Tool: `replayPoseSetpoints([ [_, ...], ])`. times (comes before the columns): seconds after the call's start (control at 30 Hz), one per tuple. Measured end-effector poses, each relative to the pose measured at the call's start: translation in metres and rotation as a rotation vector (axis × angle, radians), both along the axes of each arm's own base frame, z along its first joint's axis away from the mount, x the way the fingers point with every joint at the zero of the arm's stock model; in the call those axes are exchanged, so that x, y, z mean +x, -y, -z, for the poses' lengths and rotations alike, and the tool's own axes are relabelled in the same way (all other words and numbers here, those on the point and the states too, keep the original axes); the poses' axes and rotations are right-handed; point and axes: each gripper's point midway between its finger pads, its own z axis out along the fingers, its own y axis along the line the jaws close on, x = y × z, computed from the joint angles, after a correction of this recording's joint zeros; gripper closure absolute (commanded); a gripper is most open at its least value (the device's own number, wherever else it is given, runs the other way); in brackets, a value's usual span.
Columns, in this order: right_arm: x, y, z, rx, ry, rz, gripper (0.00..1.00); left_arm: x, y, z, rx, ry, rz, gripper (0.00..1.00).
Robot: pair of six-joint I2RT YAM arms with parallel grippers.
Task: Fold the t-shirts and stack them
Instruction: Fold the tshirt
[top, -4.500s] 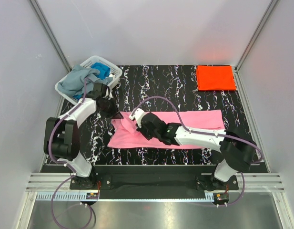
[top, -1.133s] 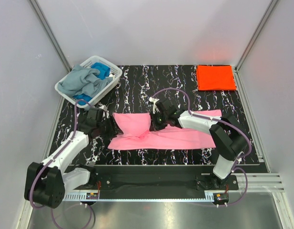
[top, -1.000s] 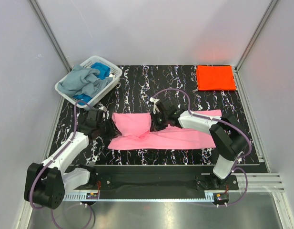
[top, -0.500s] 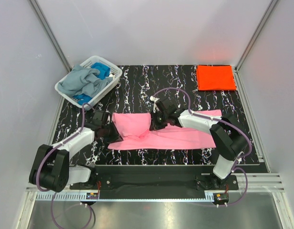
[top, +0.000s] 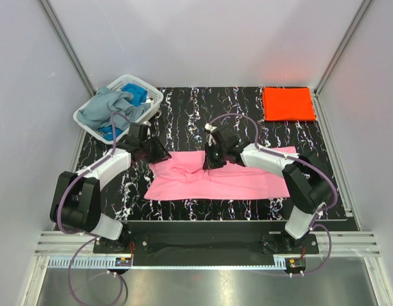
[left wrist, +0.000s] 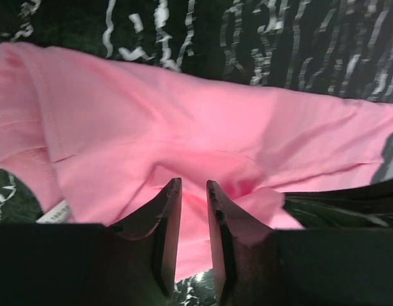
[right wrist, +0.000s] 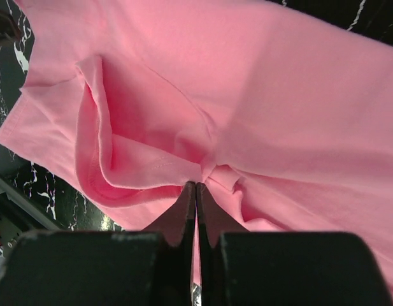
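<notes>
**Top view.** The pink shirt [top: 215, 182] lies spread but rumpled on the near middle of the table [top: 183, 108]. The left hand [top: 157, 153] is at its far left corner and the right hand [top: 211, 159] at its far edge, near the middle. The orange-red shirt [top: 288, 103] lies folded flat in the far right corner. The basket [top: 135, 81] at far left holds a grey-blue shirt [top: 104, 108] and a blue shirt [top: 140, 95].

**Left wrist view.** The fingers stand a narrow gap apart over pink cloth. No cloth is caught between them.

**Right wrist view.** The fingers are pressed together, pinching a pucker of the pink shirt.
</notes>
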Motion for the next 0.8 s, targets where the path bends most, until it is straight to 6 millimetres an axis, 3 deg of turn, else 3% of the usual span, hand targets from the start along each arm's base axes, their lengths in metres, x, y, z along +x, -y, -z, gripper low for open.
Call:
replayPoseSetpoints([
  [0.07,0.004,0.003,-0.002,0.001,-0.002,0.015,0.89,-0.004,-0.005,0.011,0.029,-0.036,-0.003,0.69],
  [0.13,0.007,0.005,-0.005,0.002,-0.007,0.026,0.75,-0.011,-0.013,0.018,0.075,-0.062,-0.005,0.64],
  [0.2,0.009,0.005,-0.008,0.001,-0.008,0.028,0.68,-0.016,-0.019,0.020,0.110,-0.075,0.002,0.61],
  [0.43,0.004,0.006,-0.021,0.017,-0.006,0.002,0.62,-0.044,-0.028,0.020,0.140,-0.052,0.049,0.52],
  [0.63,-0.021,0.008,-0.026,0.066,-0.011,-0.110,0.66,-0.065,-0.026,0.038,0.131,-0.109,0.101,0.51],
  [0.8,-0.033,0.007,-0.023,0.081,-0.009,-0.216,0.51,-0.064,-0.020,0.040,0.106,-0.120,0.128,0.53],
])
